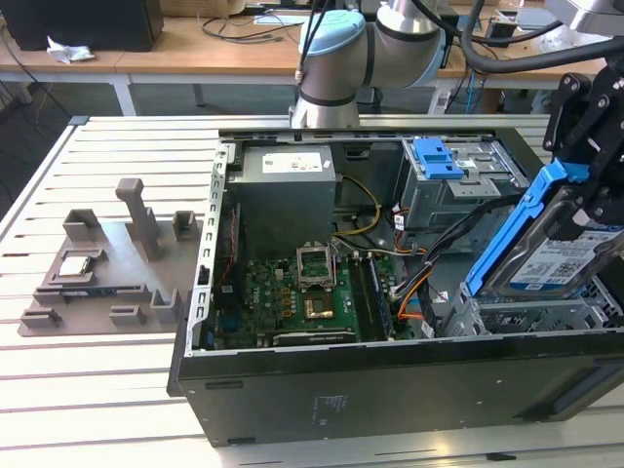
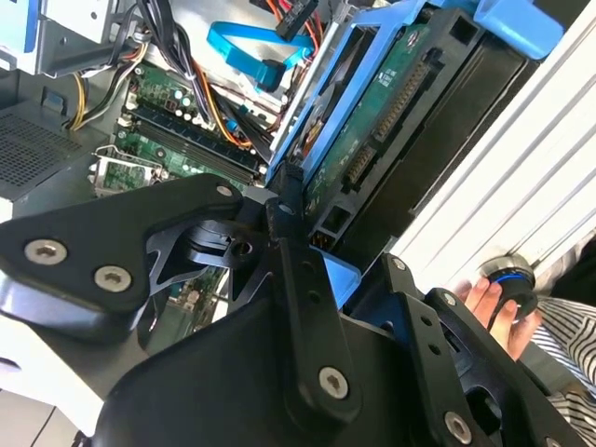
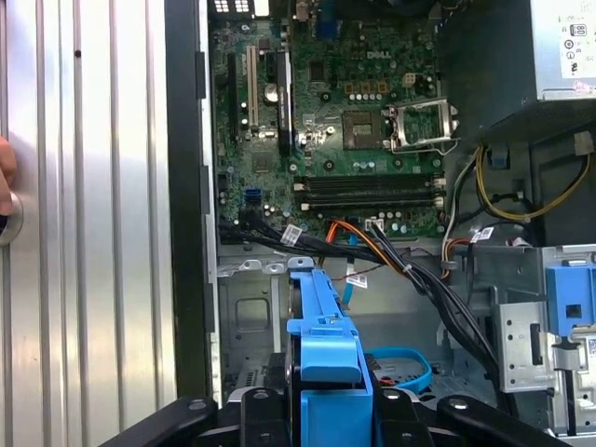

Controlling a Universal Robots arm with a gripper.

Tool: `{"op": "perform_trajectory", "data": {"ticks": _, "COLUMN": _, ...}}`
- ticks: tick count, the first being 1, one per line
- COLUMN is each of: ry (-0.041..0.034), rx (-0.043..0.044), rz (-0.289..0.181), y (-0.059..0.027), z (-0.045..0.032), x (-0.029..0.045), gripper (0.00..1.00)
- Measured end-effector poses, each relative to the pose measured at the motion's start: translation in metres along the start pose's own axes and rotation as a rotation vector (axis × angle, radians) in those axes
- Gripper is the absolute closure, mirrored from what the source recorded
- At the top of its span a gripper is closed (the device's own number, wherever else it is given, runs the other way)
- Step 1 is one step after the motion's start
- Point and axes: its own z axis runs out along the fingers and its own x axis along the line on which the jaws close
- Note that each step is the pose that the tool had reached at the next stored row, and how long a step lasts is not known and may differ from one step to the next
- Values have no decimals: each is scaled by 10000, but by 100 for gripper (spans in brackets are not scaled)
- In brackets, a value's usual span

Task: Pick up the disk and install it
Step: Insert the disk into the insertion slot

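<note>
disk (image 1: pixel 546 255) with blue rails, clamped in the black gripper (image 1: pixel 588 190), hangs tilted over the grey drive bay (image 1: pixel 546 314) at the exterior view's right of the open computer case (image 1: pixel 322 395), where its tilt could jam it on the bay rim or snag nearby cables (image 1: pixel 441 283).

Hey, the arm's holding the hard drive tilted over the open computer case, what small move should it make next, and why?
Probably level it out a little. The pincer is shut on the silver metal hard drive with blue plastic rails, which hangs tilted over the grey metal drive cage, one end higher, so it likely cannot slide in squarely yet.
</note>
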Motion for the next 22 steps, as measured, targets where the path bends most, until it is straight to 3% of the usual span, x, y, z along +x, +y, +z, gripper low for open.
{"op": "perform_trajectory", "data": {"ticks": 5, "ry": -1, "rx": -23, "rz": -1, "y": -5, "z": 46, "x": 1, "gripper": 63}}
{"op": "perform_trajectory", "data": {"ticks": 8, "ry": -10, "rx": -24, "rz": 0, "y": -4, "z": 33, "x": 2, "gripper": 63}}
{"op": "perform_trajectory", "data": {"ticks": 18, "ry": 3, "rx": -22, "rz": 1, "y": 6, "z": -140, "x": -3, "gripper": 63}}
{"op": "perform_trajectory", "data": {"ticks": 21, "ry": 83, "rx": -17, "rz": 5, "y": 9, "z": -191, "x": -5, "gripper": 63}}
{"op": "perform_trajectory", "data": {"ticks": 22, "ry": 160, "rx": -13, "rz": 9, "y": 10, "z": -206, "x": -4, "gripper": 63}}
